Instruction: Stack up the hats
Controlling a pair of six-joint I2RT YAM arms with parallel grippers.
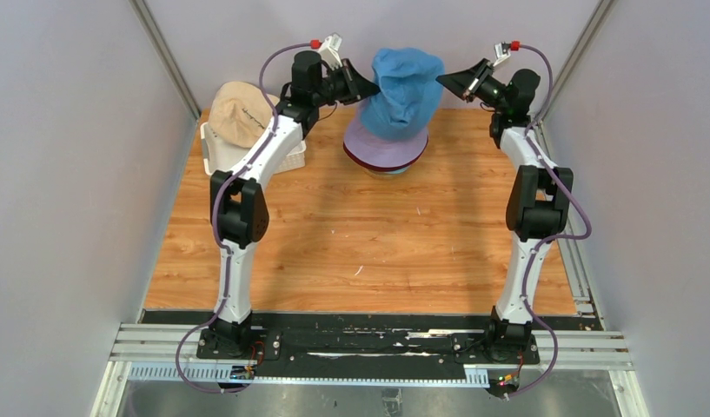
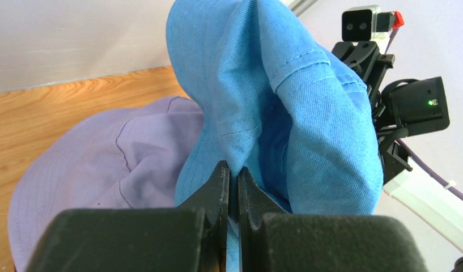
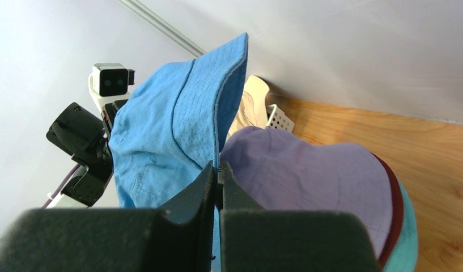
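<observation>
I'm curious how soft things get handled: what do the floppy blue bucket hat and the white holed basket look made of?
The blue floppy bucket hat looks like woven cotton-type cloth, matte: visible weave, stitched seams, soft folds. The white perforated basket is probably rigid plastic, smooth: regular moulded holes.

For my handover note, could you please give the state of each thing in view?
Blue cloth bucket hat: held aloft over stack.
Lavender cloth hat: tops stack.
Dark red cloth hat: beneath lavender.
Teal cloth hat: stack's bottom.
Beige cloth hat: on white mesh basket.
Left gripper: shut on blue hat.
Right gripper: shut on blue hat.
</observation>
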